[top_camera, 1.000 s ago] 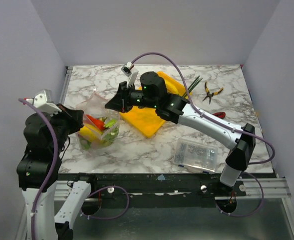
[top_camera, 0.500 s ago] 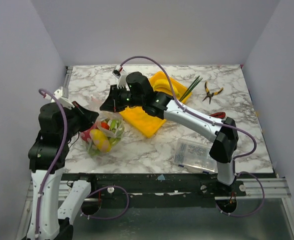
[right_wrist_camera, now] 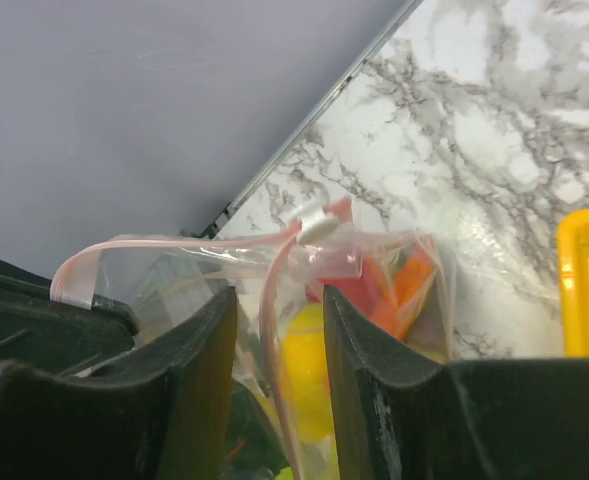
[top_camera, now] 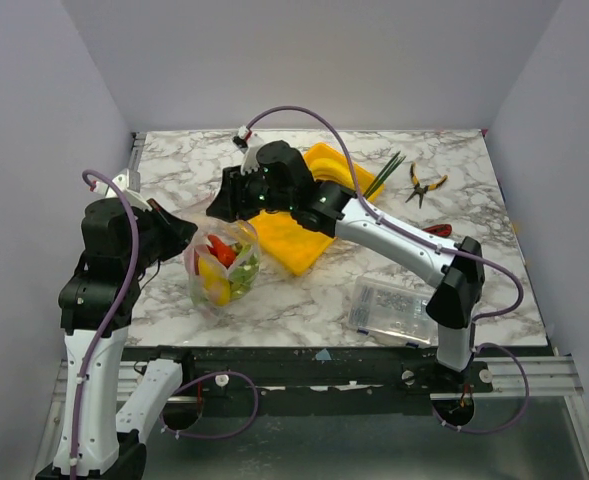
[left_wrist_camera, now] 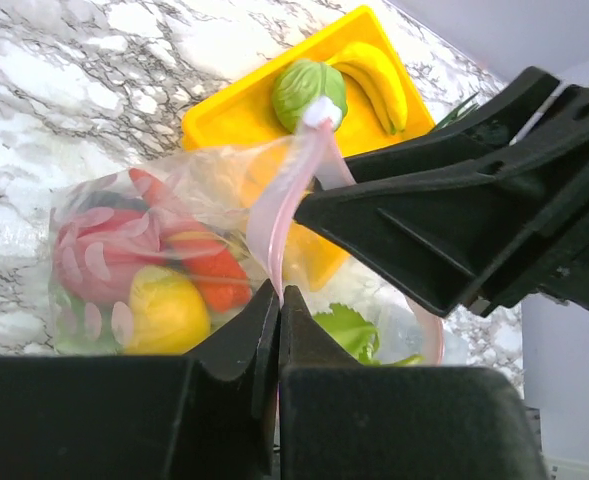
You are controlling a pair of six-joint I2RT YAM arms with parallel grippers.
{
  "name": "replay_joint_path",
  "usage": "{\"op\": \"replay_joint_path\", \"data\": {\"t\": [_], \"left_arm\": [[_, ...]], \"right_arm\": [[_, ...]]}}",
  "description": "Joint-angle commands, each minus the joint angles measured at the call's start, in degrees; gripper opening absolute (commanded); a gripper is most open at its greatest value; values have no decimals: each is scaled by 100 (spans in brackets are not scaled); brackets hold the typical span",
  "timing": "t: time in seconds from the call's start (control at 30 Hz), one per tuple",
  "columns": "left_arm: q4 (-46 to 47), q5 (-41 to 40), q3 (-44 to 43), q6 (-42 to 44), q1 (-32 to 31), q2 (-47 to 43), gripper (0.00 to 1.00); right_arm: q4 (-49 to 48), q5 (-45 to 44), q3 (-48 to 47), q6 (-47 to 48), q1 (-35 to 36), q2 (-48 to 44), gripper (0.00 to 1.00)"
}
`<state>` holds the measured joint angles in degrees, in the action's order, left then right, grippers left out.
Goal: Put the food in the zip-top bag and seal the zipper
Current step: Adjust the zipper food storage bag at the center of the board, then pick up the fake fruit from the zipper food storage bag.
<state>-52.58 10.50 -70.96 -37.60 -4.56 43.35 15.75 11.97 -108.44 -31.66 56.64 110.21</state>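
The zip-top bag (top_camera: 224,268) hangs upright over the table's left part, with a red tomato (left_wrist_camera: 104,255), a yellow piece (left_wrist_camera: 164,312), a red pepper (left_wrist_camera: 216,282) and green leaves (left_wrist_camera: 349,330) inside. My left gripper (top_camera: 186,236) is shut on the pink zipper (left_wrist_camera: 289,195) at the bag's mouth (left_wrist_camera: 277,292). My right gripper (top_camera: 224,200) is open, its fingers on either side of the zipper strip (right_wrist_camera: 274,340), just below the white slider (right_wrist_camera: 319,222). Bananas (left_wrist_camera: 379,75) and a green leafy piece (left_wrist_camera: 309,90) lie on the yellow tray (top_camera: 294,240).
Yellow-handled pliers (top_camera: 426,183) and green stems (top_camera: 384,175) lie at the back right. A red utility knife (top_camera: 436,230) shows behind my right arm. A rigid clear box of small parts (top_camera: 392,308) stands at the front right.
My left gripper has swung right and lowered the bag a little. My right gripper has opened at the bag's mouth.
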Motion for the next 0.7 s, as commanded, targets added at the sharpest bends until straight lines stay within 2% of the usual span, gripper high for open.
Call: {"op": "replay_joint_path", "data": {"t": [0.0, 0.13, 0.3, 0.47, 0.67], "left_arm": [[291, -54, 40, 95, 38, -58, 0], [350, -22, 94, 95, 50, -44, 0], [379, -15, 172, 104, 59, -28, 0], [371, 11, 183, 126, 60, -37, 0], [398, 163, 179, 157, 59, -22, 0]], "right_arm": [[389, -840, -22, 534, -101, -739, 47], [368, -1386, 407, 769, -329, -1288, 64], [111, -1671, 1077, 807, -827, -1872, 77], [-396, -1749, 1937, 934, -1652, -2107, 81], [-292, -2354, 2040, 1563, -2667, -1304, 79]]}}
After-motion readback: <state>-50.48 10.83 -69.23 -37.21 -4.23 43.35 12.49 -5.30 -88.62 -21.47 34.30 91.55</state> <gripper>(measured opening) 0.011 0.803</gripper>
